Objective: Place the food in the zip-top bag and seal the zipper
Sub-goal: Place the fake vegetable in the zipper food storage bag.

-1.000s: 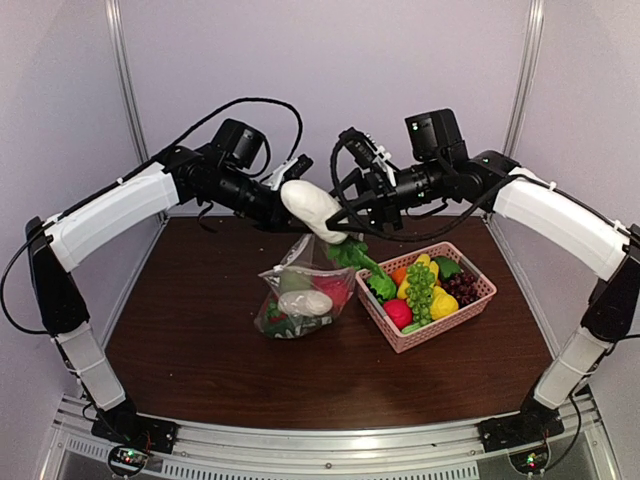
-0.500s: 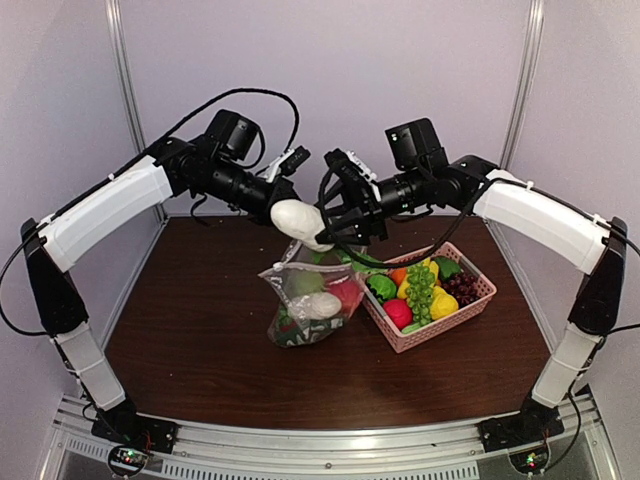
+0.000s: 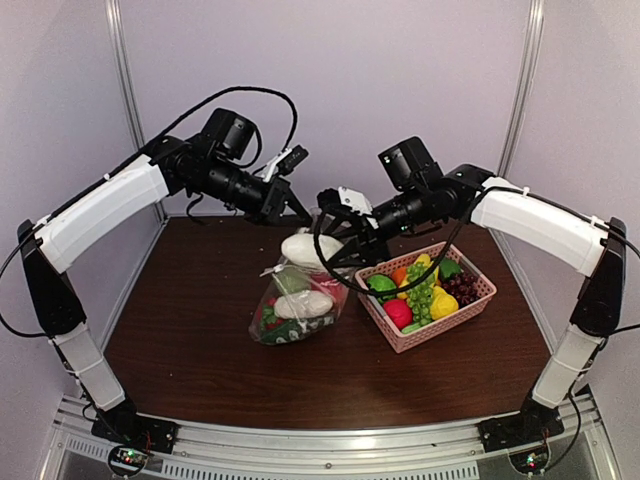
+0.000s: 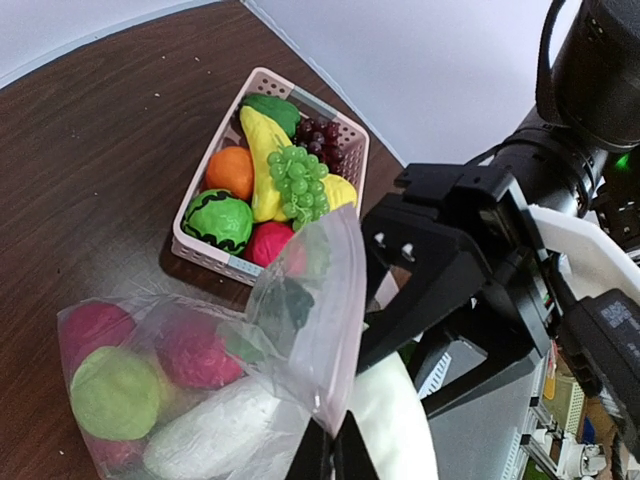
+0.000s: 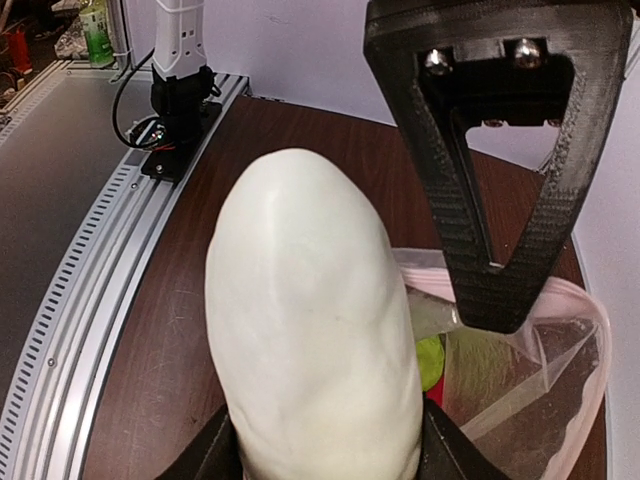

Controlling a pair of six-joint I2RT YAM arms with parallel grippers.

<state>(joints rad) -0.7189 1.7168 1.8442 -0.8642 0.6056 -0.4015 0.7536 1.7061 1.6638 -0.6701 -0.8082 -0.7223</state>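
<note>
The clear zip-top bag [image 3: 291, 306] hangs above the table with red, green and white food inside. My left gripper [image 3: 292, 207] [image 4: 335, 455] is shut on the bag's upper edge [image 4: 318, 300] and holds it up. My right gripper [image 3: 338, 240] [image 5: 325, 455] is shut on a white cabbage-like food [image 3: 309, 248] [image 5: 312, 320], which sits at the bag's open mouth, beside the left fingers [image 5: 500, 200]. The zipper shows as a pale pink strip along the mouth rim [image 5: 588, 300]. In the left wrist view the white food [image 4: 395, 420] lies just right of the pinched edge.
A pink lattice basket [image 3: 477, 301] [image 4: 352, 135] stands right of the bag, holding green grapes, an orange, yellow pieces, a red fruit and dark grapes. The two wrists are close together above the bag. Grey walls and a post stand behind.
My right gripper has carried the white food down, from above the bag to its mouth. The left gripper kept its hold while the bag swayed slightly.
</note>
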